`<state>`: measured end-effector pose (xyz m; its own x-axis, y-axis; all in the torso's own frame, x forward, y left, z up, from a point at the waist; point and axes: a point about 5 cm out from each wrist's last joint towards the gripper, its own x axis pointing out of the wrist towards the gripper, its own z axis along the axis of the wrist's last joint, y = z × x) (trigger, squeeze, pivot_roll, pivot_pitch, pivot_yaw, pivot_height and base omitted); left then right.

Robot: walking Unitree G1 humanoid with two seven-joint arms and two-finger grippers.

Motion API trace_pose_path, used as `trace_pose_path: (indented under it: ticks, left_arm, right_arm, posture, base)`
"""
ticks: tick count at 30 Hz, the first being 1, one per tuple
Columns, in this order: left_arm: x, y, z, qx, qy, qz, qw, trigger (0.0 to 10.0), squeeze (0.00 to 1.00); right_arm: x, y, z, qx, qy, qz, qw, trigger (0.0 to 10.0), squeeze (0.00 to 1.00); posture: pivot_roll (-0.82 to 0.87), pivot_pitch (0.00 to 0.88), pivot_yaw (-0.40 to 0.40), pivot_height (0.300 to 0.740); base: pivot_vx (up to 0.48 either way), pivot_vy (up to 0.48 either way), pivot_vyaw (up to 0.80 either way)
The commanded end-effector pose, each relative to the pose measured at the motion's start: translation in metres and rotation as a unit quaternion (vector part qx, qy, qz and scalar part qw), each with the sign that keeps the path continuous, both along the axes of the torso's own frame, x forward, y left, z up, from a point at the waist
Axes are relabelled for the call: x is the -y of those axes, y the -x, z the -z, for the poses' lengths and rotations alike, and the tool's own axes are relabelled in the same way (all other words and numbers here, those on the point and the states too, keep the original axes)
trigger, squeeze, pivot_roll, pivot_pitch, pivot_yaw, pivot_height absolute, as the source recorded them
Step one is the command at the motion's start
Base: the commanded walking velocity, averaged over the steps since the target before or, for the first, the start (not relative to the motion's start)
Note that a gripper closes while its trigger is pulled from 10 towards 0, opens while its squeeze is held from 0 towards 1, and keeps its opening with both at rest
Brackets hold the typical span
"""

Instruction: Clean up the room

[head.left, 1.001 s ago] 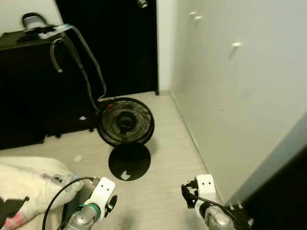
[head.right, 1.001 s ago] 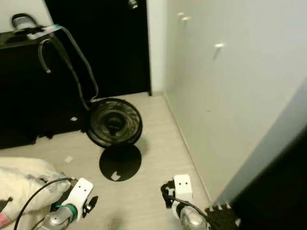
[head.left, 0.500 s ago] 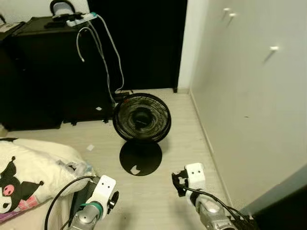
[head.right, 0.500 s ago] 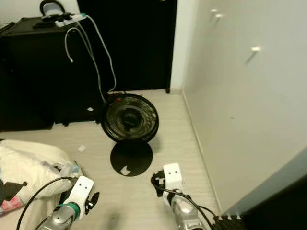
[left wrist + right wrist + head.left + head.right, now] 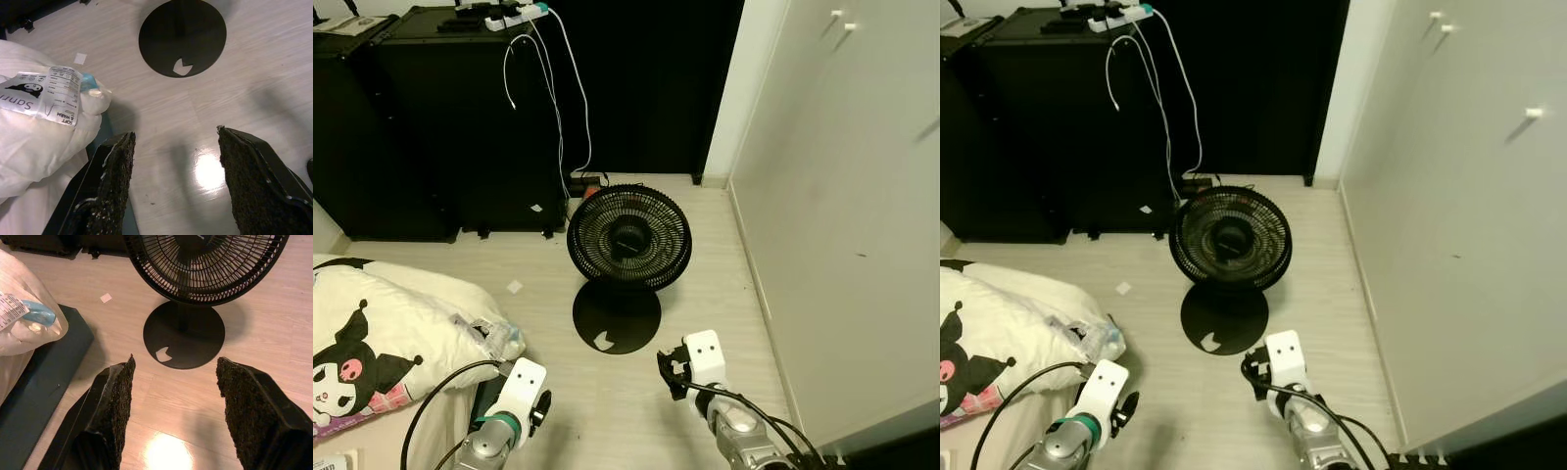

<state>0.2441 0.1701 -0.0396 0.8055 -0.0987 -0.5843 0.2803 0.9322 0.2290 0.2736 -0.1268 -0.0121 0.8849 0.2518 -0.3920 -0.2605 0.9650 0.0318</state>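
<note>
Pale wood floor (image 5: 705,255) runs between a black cabinet (image 5: 431,127) on the left and white cupboard doors (image 5: 862,166) on the right. On top of the cabinet sits a white power strip (image 5: 514,14), and thin white cables (image 5: 553,98) hang down from it. A black fan (image 5: 629,236) stands in the middle of the floor on a round black base (image 5: 617,316) with a small white mark on it.

By the floor's left edge lies a white cushion (image 5: 372,338) with a black and pink cartoon face. A crumpled clear plastic wrapper (image 5: 489,335) rests against it. A little white scrap of paper (image 5: 514,287) lies on the floor near the fan.

From the left wrist camera, a white tag (image 5: 49,93) on the cushion reads "Sanrio" and "WARM"; the small print is too tiny to read. Something blue (image 5: 88,81) peeks out beside the tag.

From the right wrist camera, a dark green raised base (image 5: 34,391) lies under the cushion, cut off at the edge.

Left gripper (image 5: 178,181) hangs low over bare floor, fingers spread wide and holding nothing. Right gripper (image 5: 176,406) hangs just before the fan base, fingers spread wide too.
</note>
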Motion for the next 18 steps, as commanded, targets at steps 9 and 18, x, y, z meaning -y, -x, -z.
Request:
trace_pose_path:
  ticks: [9, 18]
  left_arm:
    - [-0.0020, 0.0048, 0.0040, -0.009, -0.008, 0.001, 1.000, 10.0, 0.00]
    - [-0.0018, 0.0058, 0.0046, -0.009, -0.013, 0.006, 1.000, 10.0, 0.00]
  right_arm:
    - [0.0061, 0.0039, 0.0041, -0.002, 0.023, 0.015, 1.000, 10.0, 0.00]
    - [0.0030, 0.0045, 0.0046, -0.003, 0.016, 0.013, 1.000, 10.0, 0.00]
  posture:
    - [0.04, 0.000, 0.059, 0.740]
    - [0.04, 0.000, 0.059, 0.740]
  base:
    - [0.000, 0.000, 0.25]
    - [0.000, 0.000, 0.75]
